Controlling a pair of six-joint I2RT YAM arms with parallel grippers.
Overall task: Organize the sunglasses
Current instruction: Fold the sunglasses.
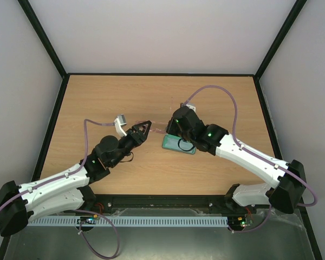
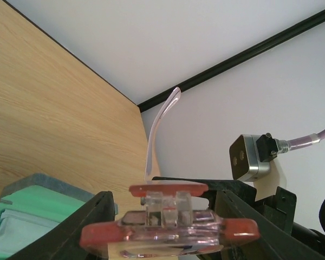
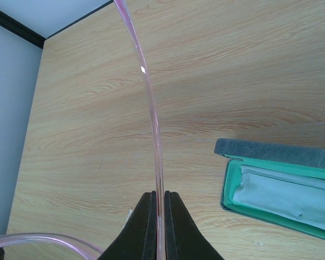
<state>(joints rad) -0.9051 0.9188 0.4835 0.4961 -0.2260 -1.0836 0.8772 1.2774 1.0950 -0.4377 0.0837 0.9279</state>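
The sunglasses (image 1: 159,130) hang in the air between both grippers, above the wooden table. My left gripper (image 1: 145,128) is shut on their pink front frame (image 2: 168,230); one slender arm (image 2: 154,135) rises from it. My right gripper (image 1: 172,125) is shut on the other thin pink arm (image 3: 154,135), its fingertips (image 3: 147,203) pressed tight around it. The blue-grey case (image 1: 177,144) lies open just below the right gripper. Its green lining and the light blue cloth (image 3: 284,196) show in the right wrist view, and the case also appears in the left wrist view (image 2: 38,208).
The wooden table (image 1: 97,108) is ringed by a black frame and pale walls. The right arm's wrist camera (image 2: 250,157) sits close behind the glasses. Purple cables (image 1: 227,97) loop over both arms.
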